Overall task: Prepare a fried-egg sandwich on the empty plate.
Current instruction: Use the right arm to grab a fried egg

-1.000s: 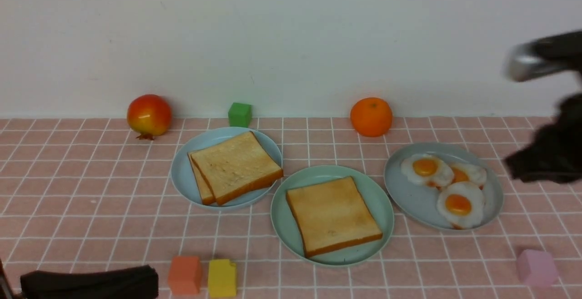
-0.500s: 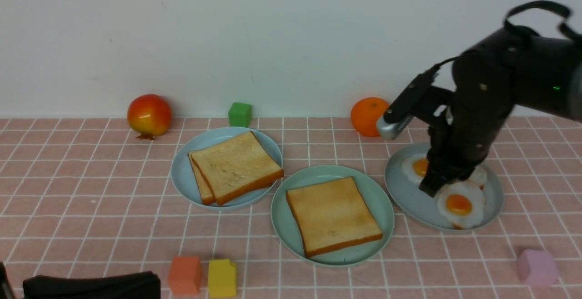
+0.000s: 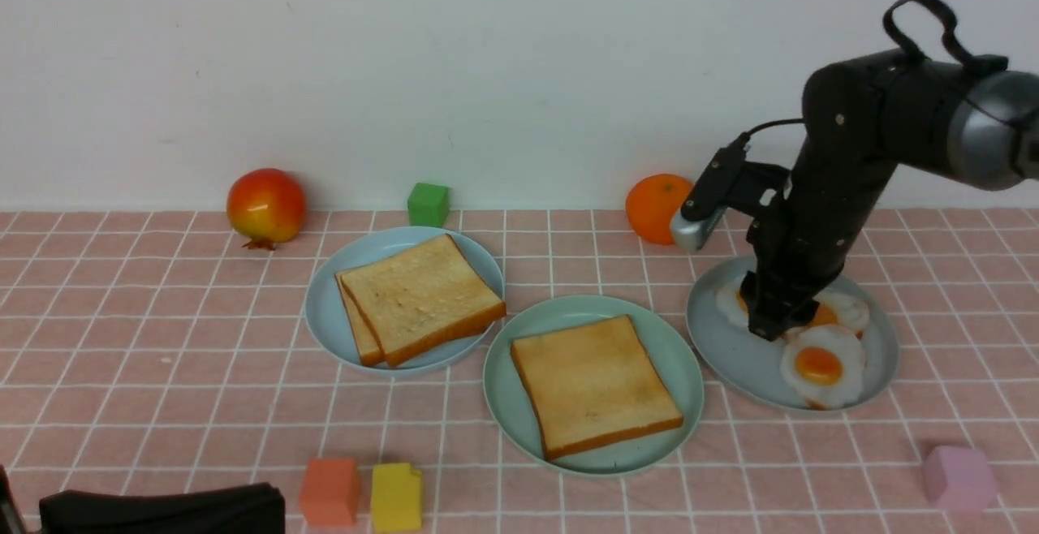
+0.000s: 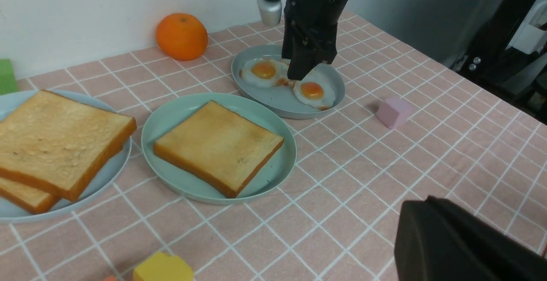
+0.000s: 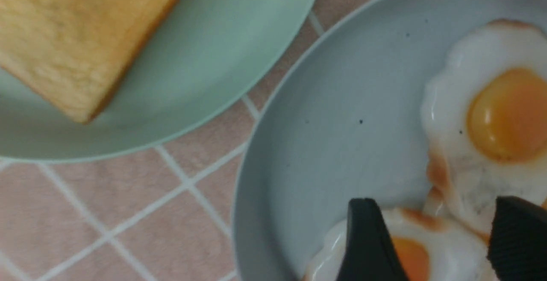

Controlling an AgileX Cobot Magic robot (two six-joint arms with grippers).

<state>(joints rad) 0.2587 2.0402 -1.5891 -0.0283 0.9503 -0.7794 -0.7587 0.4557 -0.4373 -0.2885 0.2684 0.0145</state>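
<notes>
Right gripper (image 3: 771, 325): jaws apart, its fingers (image 5: 367, 247) are over the fried eggs (image 5: 412, 259); you cannot tell whether they press on one
Egg plate (image 3: 726, 363): blue-grey, directly beneath the gripper, three eggs on it
Mint-green plate (image 3: 680, 365): just left of the gripper, nearer the robot, beside the egg plate
Toast slice (image 3: 592, 384): flat on the mint-green plate; all of your sandwich so far
Toast stack (image 3: 418, 299): two slices on a second blue-grey plate (image 3: 325, 307), farther left
Left gripper (image 3: 243, 508): well above the worktop's (image 3: 162, 372) near edge, well apart from the right one; you cannot tell how its jaws stand
</notes>
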